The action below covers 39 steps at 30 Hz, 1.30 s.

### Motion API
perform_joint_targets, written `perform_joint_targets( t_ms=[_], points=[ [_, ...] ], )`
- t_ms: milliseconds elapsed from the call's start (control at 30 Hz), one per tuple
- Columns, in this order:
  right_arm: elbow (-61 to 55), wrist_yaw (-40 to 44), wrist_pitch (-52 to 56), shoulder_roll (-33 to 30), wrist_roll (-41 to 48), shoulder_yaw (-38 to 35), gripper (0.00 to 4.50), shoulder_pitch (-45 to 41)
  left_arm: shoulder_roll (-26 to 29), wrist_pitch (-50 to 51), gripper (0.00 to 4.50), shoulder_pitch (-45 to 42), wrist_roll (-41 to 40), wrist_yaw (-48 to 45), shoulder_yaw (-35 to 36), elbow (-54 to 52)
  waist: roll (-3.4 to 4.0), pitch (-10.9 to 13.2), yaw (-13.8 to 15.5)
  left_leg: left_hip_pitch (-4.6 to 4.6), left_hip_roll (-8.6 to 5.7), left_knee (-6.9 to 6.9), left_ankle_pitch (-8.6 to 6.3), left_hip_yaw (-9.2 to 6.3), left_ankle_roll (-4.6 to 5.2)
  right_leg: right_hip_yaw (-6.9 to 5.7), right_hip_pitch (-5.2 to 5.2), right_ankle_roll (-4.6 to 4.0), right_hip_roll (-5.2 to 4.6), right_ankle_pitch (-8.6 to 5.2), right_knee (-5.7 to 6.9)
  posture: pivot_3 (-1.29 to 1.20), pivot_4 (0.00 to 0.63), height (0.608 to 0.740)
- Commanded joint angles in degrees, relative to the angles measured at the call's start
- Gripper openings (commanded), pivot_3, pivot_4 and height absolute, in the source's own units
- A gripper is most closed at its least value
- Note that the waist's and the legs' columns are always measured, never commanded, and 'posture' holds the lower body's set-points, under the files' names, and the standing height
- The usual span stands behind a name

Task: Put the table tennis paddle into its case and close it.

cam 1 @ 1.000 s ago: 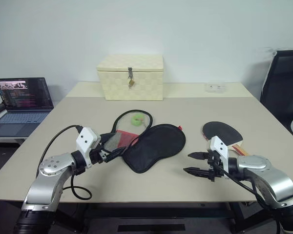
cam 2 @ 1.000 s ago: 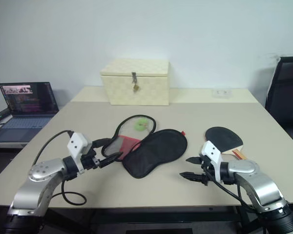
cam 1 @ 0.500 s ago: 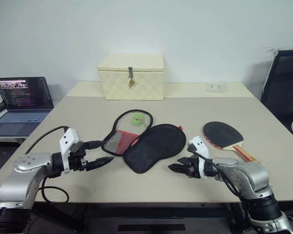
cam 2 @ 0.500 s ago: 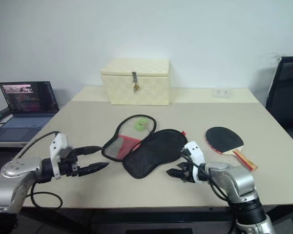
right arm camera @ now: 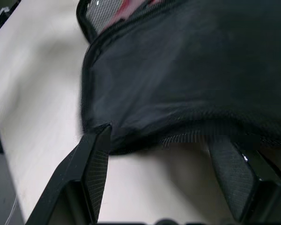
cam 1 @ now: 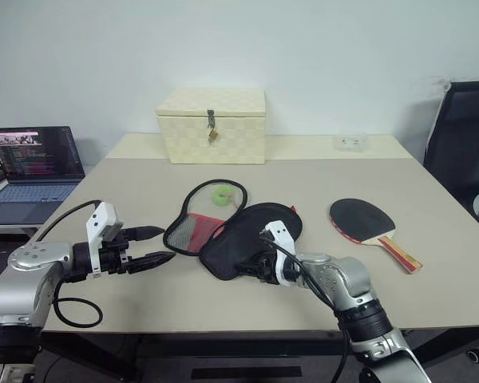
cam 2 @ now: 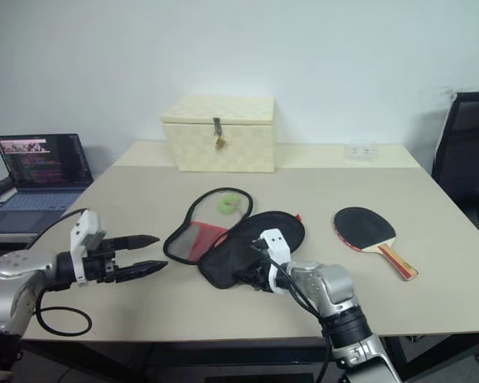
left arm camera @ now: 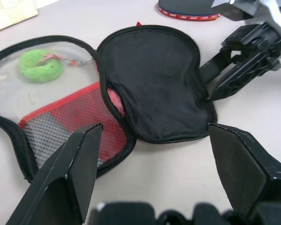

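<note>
Black fabric, one unzipped case (cam 1: 251,239), lies mid-table (cam 1: 319,183); one table tennis paddle (cam 1: 361,219) is seen well apart. Left gripper (cam 1: 156,246) is spread empty; right gripper (cam 2: 247,275), open, apparently touches the case.

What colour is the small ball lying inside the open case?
Green ball, seen best in the left wrist view, on the case's mesh side.

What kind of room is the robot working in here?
Probably an office or lab: a beige table against a plain white wall, an open laptop on a side desk, and a black office chair.
</note>
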Motion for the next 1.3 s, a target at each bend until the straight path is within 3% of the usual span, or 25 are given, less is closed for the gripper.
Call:
perform_joint_targets(
  t_ms=[33, 133, 233, 500, 667, 967, 1300],
  points=[
    [2.5, -1.3, -2.0, 1.7, -0.8, -1.4, 3.35, -2.3, 1.9, 0.8, 3.89, -1.7, -0.1, -0.2, 0.8, -1.9, 0.0, 0.0, -0.1, 0.0, 0.0, 0.0, 0.0, -0.01, 0.0, 0.0, 0.0, 0.0, 0.0, 0.0, 0.0, 0.0, 0.15, 0.74],
    [2.4, -1.0, -2.0, 2.2, -1.1, -1.1, 3.35, -2.4, 1.9, 2.3, 3.89, -1.8, -0.5, 0.8, 0.7, -4.0, 0.0, 0.0, -0.2, 0.01, 0.01, 0.0, 0.0, -0.04, 0.0, -0.02, 0.0, -0.02, 0.0, 0.01, 0.02, 0.0, 0.15, 0.74],
    [1.0, -0.3, -1.0, 2.3, -0.4, -0.8, 2.77, -1.7, 1.6, 3.5, 3.89, -1.4, -0.7, 1.7, 0.8, -6.1, 0.0, 0.0, -0.3, 0.0, 0.01, -0.01, 0.0, -0.08, 0.0, 0.02, -0.01, -0.02, -0.01, 0.01, 0.01, 0.0, 0.15, 0.74],
    [-2.8, 3.8, -0.6, -1.5, -0.9, 3.6, 0.03, -1.3, -0.3, 3.6, 3.89, -0.9, -0.7, 3.3, 0.3, -7.8, 0.01, 0.0, -0.3, 0.0, 0.01, -0.06, 0.0, -0.1, 0.0, 0.0, -0.04, -0.02, -0.01, 0.01, 0.0, 0.0, 0.15, 0.74],
    [-3.0, 8.6, 0.3, -8.4, -0.5, 2.9, 0.03, -2.4, -1.9, 3.9, 3.89, 0.2, -1.2, 4.0, -0.1, -10.4, 0.01, 0.0, -0.2, -0.03, -0.05, -0.05, 0.0, -0.09, 0.0, -0.02, -0.02, -0.02, -0.04, 0.01, -0.01, 0.0, 0.15, 0.74],
    [3.7, 26.7, -5.9, -27.3, -5.1, 10.4, 0.03, -8.5, -3.9, 4.6, 3.89, 0.8, -0.9, 4.7, -1.9, -13.8, 0.02, 0.0, 0.1, -0.04, -0.04, -0.04, 0.0, 0.04, 0.0, -0.03, -0.02, -0.01, -0.04, 0.01, -0.05, 0.0, 0.15, 0.74],
    [24.4, 38.0, -21.5, -31.2, -15.6, 15.4, 0.03, -19.0, -4.7, 4.0, 3.89, 0.6, -0.6, 5.1, -3.0, -13.7, 0.01, 0.0, 0.0, -0.06, -0.06, -0.03, 0.0, 0.08, 0.01, -0.03, -0.02, -0.01, -0.04, 0.01, -0.07, 0.0, 0.15, 0.74]
  ],
)
